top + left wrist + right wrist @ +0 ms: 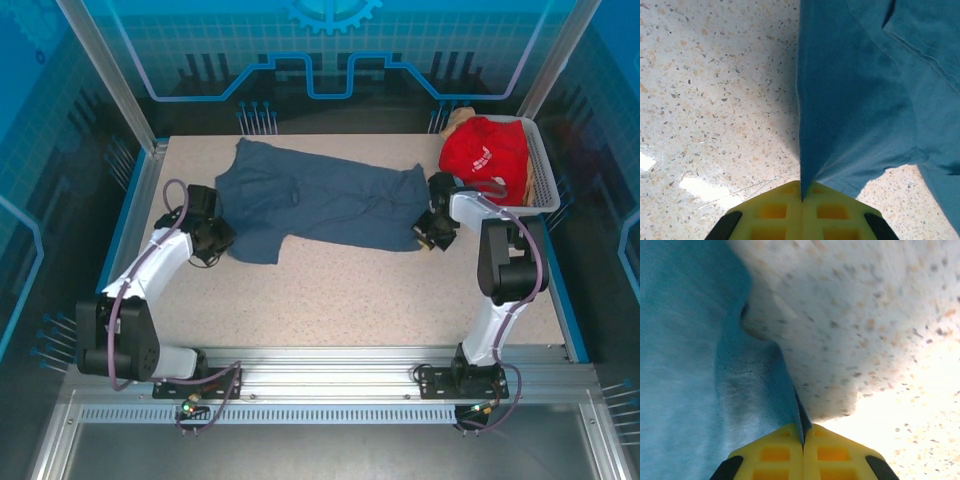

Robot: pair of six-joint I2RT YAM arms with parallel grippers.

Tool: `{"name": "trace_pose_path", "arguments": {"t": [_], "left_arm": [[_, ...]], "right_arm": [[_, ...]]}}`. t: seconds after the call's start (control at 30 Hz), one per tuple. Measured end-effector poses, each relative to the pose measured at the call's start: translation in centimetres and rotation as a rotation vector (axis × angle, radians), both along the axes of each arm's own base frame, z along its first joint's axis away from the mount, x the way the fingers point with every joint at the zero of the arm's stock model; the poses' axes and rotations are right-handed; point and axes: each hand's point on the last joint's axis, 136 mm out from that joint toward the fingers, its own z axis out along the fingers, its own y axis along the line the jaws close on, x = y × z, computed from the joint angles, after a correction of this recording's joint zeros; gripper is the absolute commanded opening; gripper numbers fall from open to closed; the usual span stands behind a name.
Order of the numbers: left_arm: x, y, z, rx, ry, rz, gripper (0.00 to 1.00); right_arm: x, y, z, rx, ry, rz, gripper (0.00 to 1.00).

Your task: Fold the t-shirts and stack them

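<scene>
Your speckled table point(350, 300) sits inside a blue-lit enclosure. The blue shirt point(320, 200) lies spread across its far half, rumpled and not yet folded. Your left gripper point(210, 243) is pressed together on the shirt's left edge. In the left wrist view the cloth runs straight into the seam between the yellow fingers point(772, 207). Your right gripper point(433, 237) is clamped the same way on the near corner of the shirt's right end, with a fold of cloth nipped between its tips. Pinching both ends at once looks meant to let you lift the cloth and pull it taut, either to straighten it or to start a first fold. The red shirt point(485, 155) waits in the basket point(545, 185) at the far right corner, apart from the work.
</scene>
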Motion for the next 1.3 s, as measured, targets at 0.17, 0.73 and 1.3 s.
{"name": "trace_pose_path", "arguments": {"t": [0.17,0.73,1.3], "left_arm": [[3.4,0.3,6.7,-0.004,-0.156,0.019,0.00],[-0.1,3.9,43.9,0.075,-1.071,0.142,0.00],[9.8,4.4,46.8,0.010,-1.116,0.055,0.00]], "right_arm": [[2.4,1.8,7.5,0.006,-0.194,0.071,0.00],[-1.3,2.9,40.9,0.099,-1.025,0.123,0.00],[2.9,5.7,41.7,0.283,-1.056,0.133,0.00]]}}
